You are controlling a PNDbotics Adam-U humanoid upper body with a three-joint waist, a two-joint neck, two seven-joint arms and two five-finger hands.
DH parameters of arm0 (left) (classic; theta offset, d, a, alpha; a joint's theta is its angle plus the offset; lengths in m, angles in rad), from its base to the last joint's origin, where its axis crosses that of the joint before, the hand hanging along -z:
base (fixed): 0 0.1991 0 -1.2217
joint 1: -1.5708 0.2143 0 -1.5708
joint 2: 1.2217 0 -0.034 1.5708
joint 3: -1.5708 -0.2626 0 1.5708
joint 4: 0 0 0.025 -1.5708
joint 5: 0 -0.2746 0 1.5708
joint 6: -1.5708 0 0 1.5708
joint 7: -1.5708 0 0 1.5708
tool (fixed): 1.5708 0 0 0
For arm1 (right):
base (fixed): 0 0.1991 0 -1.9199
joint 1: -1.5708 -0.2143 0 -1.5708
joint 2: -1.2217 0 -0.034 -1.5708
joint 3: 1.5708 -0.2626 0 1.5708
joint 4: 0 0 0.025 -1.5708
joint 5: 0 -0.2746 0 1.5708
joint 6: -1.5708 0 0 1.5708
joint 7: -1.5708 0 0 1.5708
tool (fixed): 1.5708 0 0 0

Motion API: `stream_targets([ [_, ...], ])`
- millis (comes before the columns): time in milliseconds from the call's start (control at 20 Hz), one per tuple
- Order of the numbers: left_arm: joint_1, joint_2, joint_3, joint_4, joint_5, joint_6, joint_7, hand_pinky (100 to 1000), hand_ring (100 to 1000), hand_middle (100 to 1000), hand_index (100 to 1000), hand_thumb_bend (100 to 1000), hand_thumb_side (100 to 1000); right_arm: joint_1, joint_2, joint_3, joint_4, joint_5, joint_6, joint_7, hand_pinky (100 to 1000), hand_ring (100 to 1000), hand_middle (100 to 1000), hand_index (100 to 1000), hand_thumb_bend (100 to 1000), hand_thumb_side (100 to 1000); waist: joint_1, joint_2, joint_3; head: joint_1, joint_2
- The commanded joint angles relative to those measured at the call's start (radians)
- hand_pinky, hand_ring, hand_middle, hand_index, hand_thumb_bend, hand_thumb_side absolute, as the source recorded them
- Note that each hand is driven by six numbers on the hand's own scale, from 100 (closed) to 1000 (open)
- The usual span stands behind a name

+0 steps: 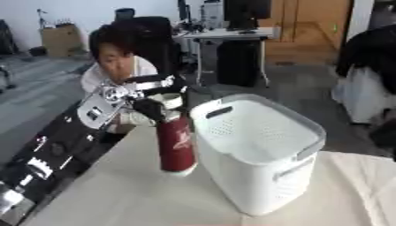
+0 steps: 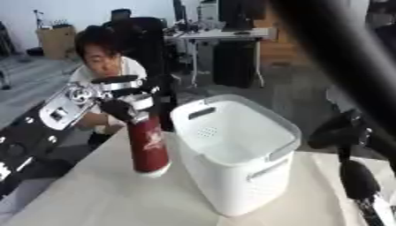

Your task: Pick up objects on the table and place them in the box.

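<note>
A red bottle (image 1: 176,148) with a white cap hangs upright just left of the white plastic basket (image 1: 247,176). Its base is well clear of the cloth-covered table (image 1: 116,198). My left hand (image 1: 151,108) is curled round the bottle's neck, its arm coming in from the lower left. The basket stands in the middle of the table, and nothing shows in the part of its inside that I can see. In the right eye view my right arm crosses the right side as a dark blur, with the hand (image 2: 340,132) beside the basket's right rim.
The table's left edge (image 1: 74,176) runs diagonally close under my left arm. Beyond the table lies an office floor with a desk (image 1: 224,35) and dark chairs. Bare cloth lies in front of the basket and to its left.
</note>
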Motion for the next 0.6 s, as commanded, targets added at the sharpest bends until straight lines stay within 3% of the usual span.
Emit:
stream_targets([
  [50, -0.070, 0.042, 0.008, 0.030, -0.019, -0.011, 0.000, 100, 100, 100, 138, 100, 100, -0.010, -0.006, 0.002, -0.011, -0.006, 0.000, 0.005, 304, 604, 596, 694, 100, 926, 0.002, -0.012, -0.003, 0.014, -0.013],
  [350, -0.138, -0.001, 0.037, 0.121, -0.110, -0.083, 0.071, 100, 100, 100, 117, 100, 100, -0.017, 0.012, 0.008, -0.011, -0.013, -0.001, 0.008, 305, 604, 595, 694, 100, 922, 0.007, -0.010, -0.023, 0.031, -0.033],
  [600, -0.163, -0.056, 0.069, 0.205, -0.193, -0.229, 0.215, 100, 100, 100, 100, 100, 100, -0.034, 0.039, 0.019, -0.011, -0.027, -0.006, 0.016, 306, 604, 595, 694, 100, 920, 0.009, -0.001, -0.055, 0.067, -0.056],
])
